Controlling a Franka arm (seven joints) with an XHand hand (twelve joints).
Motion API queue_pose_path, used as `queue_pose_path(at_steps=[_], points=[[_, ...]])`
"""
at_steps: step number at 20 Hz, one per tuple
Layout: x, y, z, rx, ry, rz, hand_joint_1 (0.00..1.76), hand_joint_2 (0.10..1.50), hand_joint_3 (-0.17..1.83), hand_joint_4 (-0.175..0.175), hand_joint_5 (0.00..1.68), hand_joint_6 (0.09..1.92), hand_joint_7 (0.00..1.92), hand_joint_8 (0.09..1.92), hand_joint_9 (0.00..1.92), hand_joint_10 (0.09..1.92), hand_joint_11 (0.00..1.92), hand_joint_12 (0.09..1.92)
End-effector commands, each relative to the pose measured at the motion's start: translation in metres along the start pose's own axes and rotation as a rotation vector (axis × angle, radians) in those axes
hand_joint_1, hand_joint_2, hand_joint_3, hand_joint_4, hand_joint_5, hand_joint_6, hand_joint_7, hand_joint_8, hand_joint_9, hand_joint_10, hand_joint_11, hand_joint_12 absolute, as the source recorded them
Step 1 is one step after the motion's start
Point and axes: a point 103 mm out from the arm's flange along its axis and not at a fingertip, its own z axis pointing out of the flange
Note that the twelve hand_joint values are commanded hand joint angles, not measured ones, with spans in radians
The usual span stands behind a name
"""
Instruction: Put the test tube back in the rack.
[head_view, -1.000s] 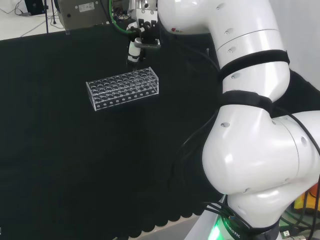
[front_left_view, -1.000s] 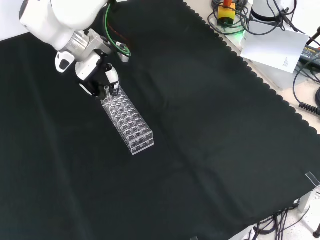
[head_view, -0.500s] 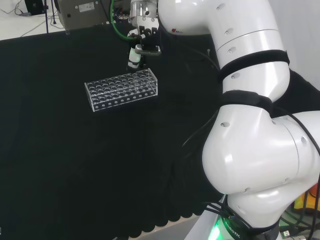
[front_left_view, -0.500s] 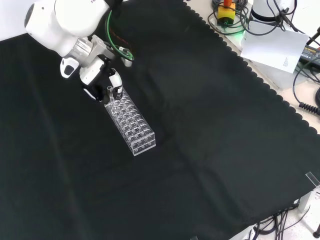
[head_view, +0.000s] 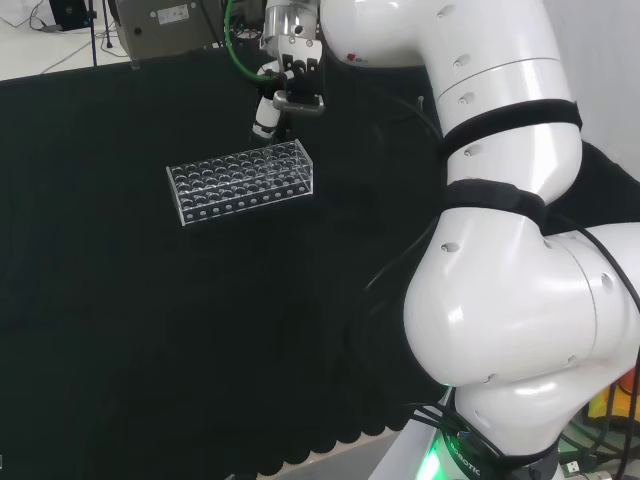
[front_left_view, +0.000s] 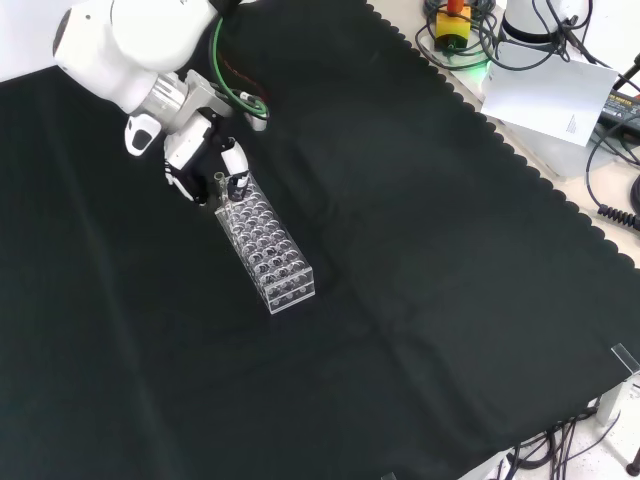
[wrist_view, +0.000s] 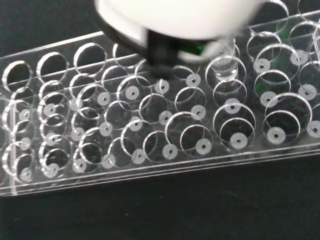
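I see clear plastic rack (front_left_view: 265, 248), rows of round holes, on black cloth table (front_left_view: 420, 250) | hand (front_left_view: 205, 160) at its far end, fingers pinching thin glass test tube (front_left_view: 219, 186) upright

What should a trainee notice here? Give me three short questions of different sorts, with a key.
1. True or false: the rack lies tipped on its side.
2. In the front view, the hand, holding the test tube, is at the rack's: A) upper end, B) lower end, C) middle.
3. Fill in: the cloth under the rack is ___ in colour.

Key: 1 false, it stands upright with its holes facing up. 2 A. 3 black.
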Motion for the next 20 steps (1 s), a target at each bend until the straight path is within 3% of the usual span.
queue_pose_path(at_steps=[1,4,8,20], points=[[0.000,-0.014,-0.024,-0.009,0.051,-0.069,1.11,0.48,0.78,-0.004,0.76,0.64,0.58,0.91,1.01,0.09,0.29,1.50],[0.003,-0.019,-0.031,-0.029,0.055,-0.088,1.09,0.48,0.75,0.016,0.65,0.66,0.42,0.92,0.90,0.09,0.21,1.54],[0.005,-0.032,-0.047,-0.083,0.057,-0.113,1.08,0.48,0.74,0.023,0.61,0.65,0.35,0.91,0.84,0.09,0.17,1.55],[0.025,-0.114,-0.125,-0.338,0.024,-0.244,1.06,0.50,0.71,0.023,0.56,0.61,0.30,0.92,0.76,0.09,0.11,1.57]])
